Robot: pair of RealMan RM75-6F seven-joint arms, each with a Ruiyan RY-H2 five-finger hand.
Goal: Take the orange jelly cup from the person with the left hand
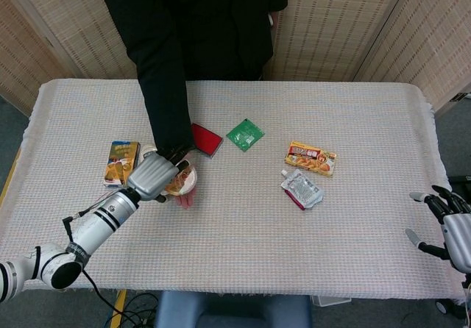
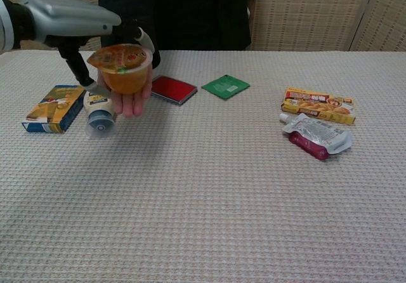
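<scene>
Head view shows the person's hand (image 1: 182, 193) held palm-up over the table (image 1: 235, 254), at about 9 o'clock from the table's centre, with the jelly cup (image 1: 180, 180) resting on it. Chest view shows the cup (image 2: 122, 69) lifted above the cloth, its printed lid up and the person's fingers (image 2: 130, 102) under it. The left hand (image 1: 152, 176) reaches in from 8 o'clock and sits over the cup's left side; its fingers are spread around the cup, one arching past the far rim and the thumb down at the near left, but whether they actually press the cup cannot be told. The right hand (image 1: 450, 225) hangs off the table edge at 4 o'clock, fingers apart and holding nothing. Just left of the cup lie a small bottle (image 2: 99, 111) and a blue box (image 2: 56, 108). At 11 o'clock are a red packet (image 1: 206, 138) and a green sachet (image 1: 245, 134); at 2 o'clock, a yellow box (image 1: 311, 157) and a pouch (image 1: 301, 190).
</scene>
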